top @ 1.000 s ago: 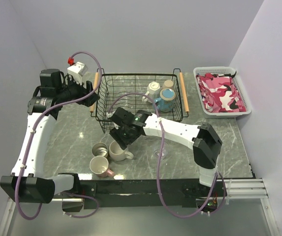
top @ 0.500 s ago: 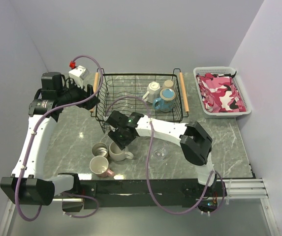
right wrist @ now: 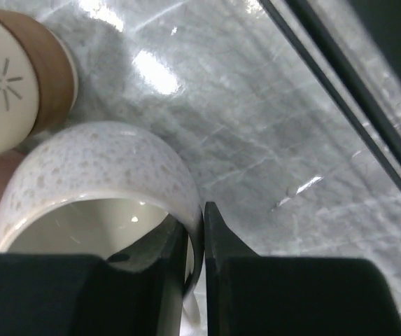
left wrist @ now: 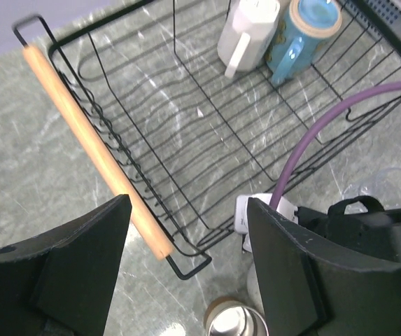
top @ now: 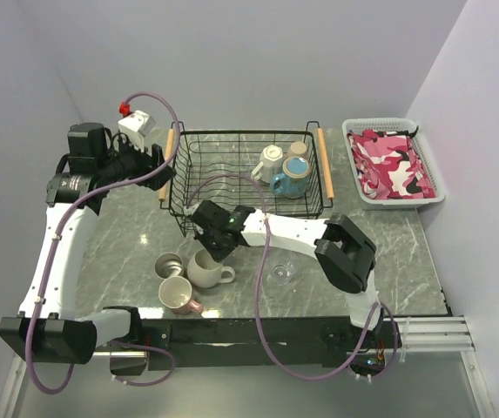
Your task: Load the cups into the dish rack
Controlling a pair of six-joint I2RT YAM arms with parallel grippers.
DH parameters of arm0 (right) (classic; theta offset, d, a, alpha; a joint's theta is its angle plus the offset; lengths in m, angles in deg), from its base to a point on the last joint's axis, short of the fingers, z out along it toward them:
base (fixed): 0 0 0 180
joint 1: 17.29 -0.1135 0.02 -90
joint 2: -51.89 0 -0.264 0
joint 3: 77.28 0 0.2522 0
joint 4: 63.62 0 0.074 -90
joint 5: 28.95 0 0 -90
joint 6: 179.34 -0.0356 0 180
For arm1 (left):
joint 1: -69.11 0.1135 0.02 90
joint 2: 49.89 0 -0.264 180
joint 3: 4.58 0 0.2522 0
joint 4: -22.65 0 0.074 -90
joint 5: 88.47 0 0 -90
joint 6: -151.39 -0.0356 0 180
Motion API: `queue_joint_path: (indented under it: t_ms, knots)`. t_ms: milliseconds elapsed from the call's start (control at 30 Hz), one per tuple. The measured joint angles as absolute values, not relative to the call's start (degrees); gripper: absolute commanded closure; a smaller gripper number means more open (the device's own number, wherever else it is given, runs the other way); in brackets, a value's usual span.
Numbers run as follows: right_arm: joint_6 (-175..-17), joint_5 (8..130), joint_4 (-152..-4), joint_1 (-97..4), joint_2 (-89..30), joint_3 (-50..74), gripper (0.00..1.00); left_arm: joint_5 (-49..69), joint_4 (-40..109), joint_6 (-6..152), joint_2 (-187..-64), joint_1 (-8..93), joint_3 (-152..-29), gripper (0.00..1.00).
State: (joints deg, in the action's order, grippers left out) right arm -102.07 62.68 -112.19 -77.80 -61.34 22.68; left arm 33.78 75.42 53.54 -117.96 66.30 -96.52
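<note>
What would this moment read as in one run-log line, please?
phase: grasp | right pincer: shut on speckled white mug rim, mug on table | left pincer: open, over dish rack handle

Top external: high, near edge, looking down on whole desk (top: 127, 235). Left wrist: mid-height, tilted down at dish rack (left wrist: 95, 150). Right wrist: very close on white mug (right wrist: 95, 161) rim. Top view shares both.
</note>
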Motion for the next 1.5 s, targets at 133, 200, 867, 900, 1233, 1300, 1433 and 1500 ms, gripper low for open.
queue_joint_path:
  t_ms: [133, 200, 867, 900, 1233, 1300, 1433, 1500]
  knots:
    - [-102.6, 61.6, -110.7, -77.8, -59.8, 20.3, 1.0, 33.9, 75.7, 53.8, -118.0, 66.3, -99.3, 0.27]
    - [-103.1, 60.9, -111.7, -77.8, -58.0, 19.0, 1.0, 34.2, 75.7, 54.1, -118.2, 66.3, -100.6, 0.27]
    - [-106.8, 65.3, -137.9, -67.5, -41.6, 55.5, 1.0, 37.7, 68.3, 67.6, -126.7, 63.3, -119.0, 0.04]
    - [-107.4, 67.5, -137.3, -64.5, -41.4, 57.6, 1.0, 38.5, 66.9, 68.7, -127.2, 63.3, -119.0, 0.04]
    - [-115.9, 88.0, -125.4, -40.4, -41.3, 54.6, 1.0, 53.9, 57.0, 82.2, -139.5, 63.3, -124.2, 0.02]
    - [-118.5, 92.5, -122.0, -39.3, -42.9, 52.8, 1.0, 57.7, 55.0, 85.8, -141.0, 63.2, -124.2, 0.03]
    - [-126.2, 99.8, -110.7, -36.6, -45.8, 48.4, 1.0, 64.2, 51.8, 91.8, -143.0, 62.0, -124.1, 0.03]
    - [-130.5, 102.3, -105.1, -35.1, -47.7, 47.3, 1.0, 66.4, 51.7, 93.2, -143.4, 60.8, -124.1, 0.03]
